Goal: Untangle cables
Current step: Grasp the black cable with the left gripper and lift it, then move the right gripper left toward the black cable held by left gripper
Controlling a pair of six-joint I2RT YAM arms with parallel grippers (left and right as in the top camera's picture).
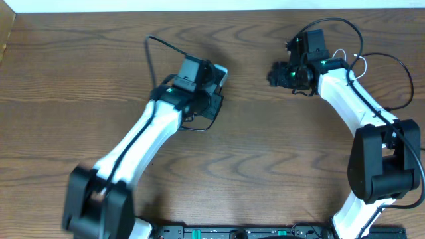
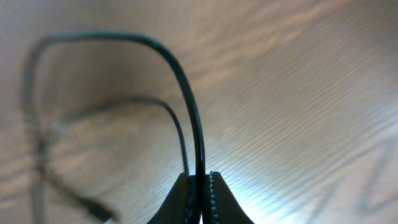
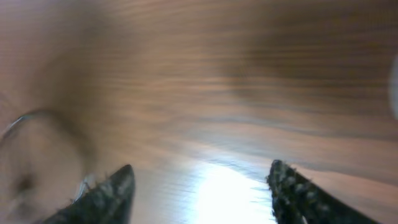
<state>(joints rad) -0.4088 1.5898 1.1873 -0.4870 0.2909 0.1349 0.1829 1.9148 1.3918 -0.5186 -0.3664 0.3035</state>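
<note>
The left end effector (image 2: 200,179), near the worktop's (image 1: 265,153) 11 o'clock, is pinching the thin black cable (image 2: 189,106), which arcs away toward 7 o'clock. The right end effector (image 3: 202,168), at 1 o'clock, hovers with fingers spread.

Both the left arm (image 1: 143,136) and the right arm (image 1: 348,93) are built of smooth white links, joined far back from the fingers by bulky black housings (image 1: 382,162). A small green light (image 1: 323,64) glows just behind each set of fingers. The left fingers (image 2: 177,202) are black with finely toothed inner edges, the right fingers (image 3: 298,193) are black and rough-grained, and thick black wires (image 1: 405,66) loop out behind them.
</note>
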